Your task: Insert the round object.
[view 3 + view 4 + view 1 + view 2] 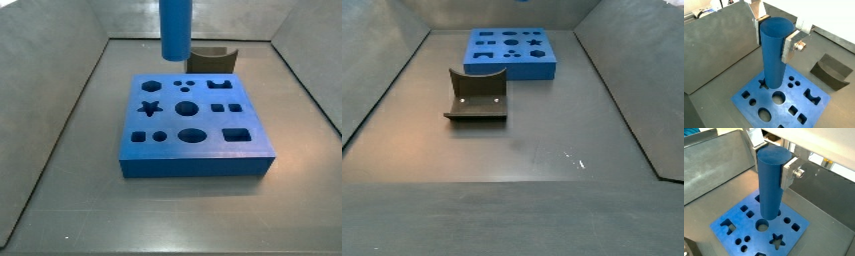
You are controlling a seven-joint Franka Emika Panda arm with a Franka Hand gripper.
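Smooth blue round object (774,50) in tool (775,33).

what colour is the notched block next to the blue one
Dark brown, clearest in a side view. The gripper, up above the blue block, holds the round object.

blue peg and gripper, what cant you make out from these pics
- Gripper: jaws clamp the blue peg in both wrist views; cut off above the frame in both side views.
- Peg's lower tip: in the wrist views it shows above the blue block, but its underside is hidden.
- Peg top: cropped in a side view.
- Dark brown notched block: its far face is hidden.
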